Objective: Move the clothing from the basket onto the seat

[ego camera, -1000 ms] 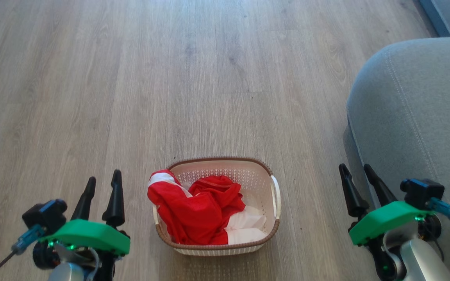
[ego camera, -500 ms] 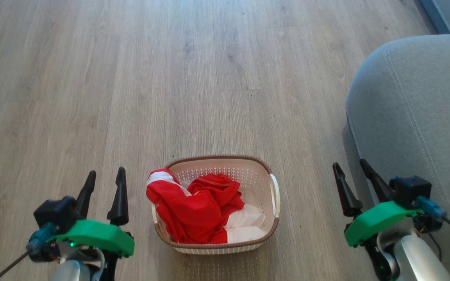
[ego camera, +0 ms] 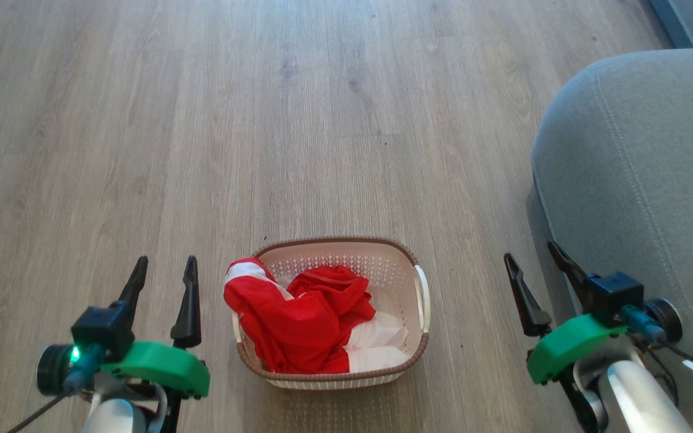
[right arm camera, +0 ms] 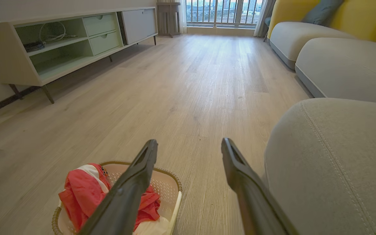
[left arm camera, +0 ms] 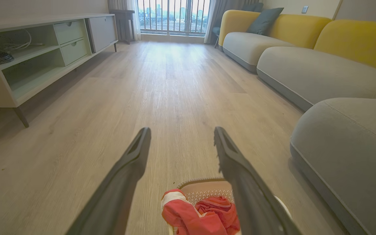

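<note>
**Both grippers spread and empty, laundry in the basket between them**

The left gripper (ego camera: pixel 166 261) holds its two dark fingers parted with nothing between them, tips pointing away from the robot over the wood floor (ego camera: pixel 298 108); the right gripper (ego camera: pixel 530 251) is likewise spread and empty, its fingers leaning slightly leftward; its outer finger overlaps the edge of the seat (ego camera: pixel 641 168) in the head view, though contact cannot be judged; between the two grippers, apart from both, the basket (ego camera: pixel 382 264) sits on the floor, its long axis running left to right across the robot, a white handle at its right short end; the clothing (ego camera: pixel 304 319) lies inside it, crumpled, so no clear long axis shows; the red bulk fills the left half, a white-striped fold draped over the left rim and pointing out to the left, white fabric in the near right corner; the seat rises to the right of the basket, apart from it, its stitched seams running away from the robot.
</note>
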Motion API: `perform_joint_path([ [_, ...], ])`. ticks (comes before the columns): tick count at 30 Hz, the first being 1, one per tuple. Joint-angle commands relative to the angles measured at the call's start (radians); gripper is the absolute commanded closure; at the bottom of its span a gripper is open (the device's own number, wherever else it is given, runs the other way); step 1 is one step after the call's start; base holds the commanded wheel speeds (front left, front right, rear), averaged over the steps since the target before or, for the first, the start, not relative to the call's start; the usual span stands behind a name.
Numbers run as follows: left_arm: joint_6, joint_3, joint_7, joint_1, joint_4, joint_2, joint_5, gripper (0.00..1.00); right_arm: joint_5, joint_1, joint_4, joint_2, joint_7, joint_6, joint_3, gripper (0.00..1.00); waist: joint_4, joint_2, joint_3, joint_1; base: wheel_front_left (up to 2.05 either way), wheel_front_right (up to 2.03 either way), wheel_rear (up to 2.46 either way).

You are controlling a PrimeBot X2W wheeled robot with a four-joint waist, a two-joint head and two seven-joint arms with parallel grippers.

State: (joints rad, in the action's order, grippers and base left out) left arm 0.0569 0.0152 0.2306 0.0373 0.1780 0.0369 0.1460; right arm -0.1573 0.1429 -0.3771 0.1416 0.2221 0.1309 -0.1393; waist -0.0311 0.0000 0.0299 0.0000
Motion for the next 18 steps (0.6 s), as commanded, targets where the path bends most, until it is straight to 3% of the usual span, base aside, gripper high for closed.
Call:
perform_joint_path([
  [1, -0.011, -0.025, 0.013, 0.045, -0.035, 0.013, -0.029, 0.00, 0.028, 0.054, 0.028, 0.019, 0.022, 0.000, -0.025, 0.00, 0.000, 0.0000, 0.000, 0.0000, 0.00, 0.00, 0.00],
  [7, -0.015, -0.025, 0.031, 0.051, -0.037, 0.013, -0.100, 0.00, 0.101, 0.065, 0.028, 0.025, 0.039, 0.000, -0.043, 0.00, -0.003, 0.0000, 0.006, 0.0000, 0.00, 0.00, 0.00],
  [18, -0.008, -0.030, 0.031, 0.056, -0.030, 0.013, -0.098, 0.00, 0.098, 0.068, 0.026, 0.023, 0.040, 0.000, -0.038, 0.00, -0.003, 0.0000, 0.012, 0.0000, 0.00, 0.00, 0.00],
])
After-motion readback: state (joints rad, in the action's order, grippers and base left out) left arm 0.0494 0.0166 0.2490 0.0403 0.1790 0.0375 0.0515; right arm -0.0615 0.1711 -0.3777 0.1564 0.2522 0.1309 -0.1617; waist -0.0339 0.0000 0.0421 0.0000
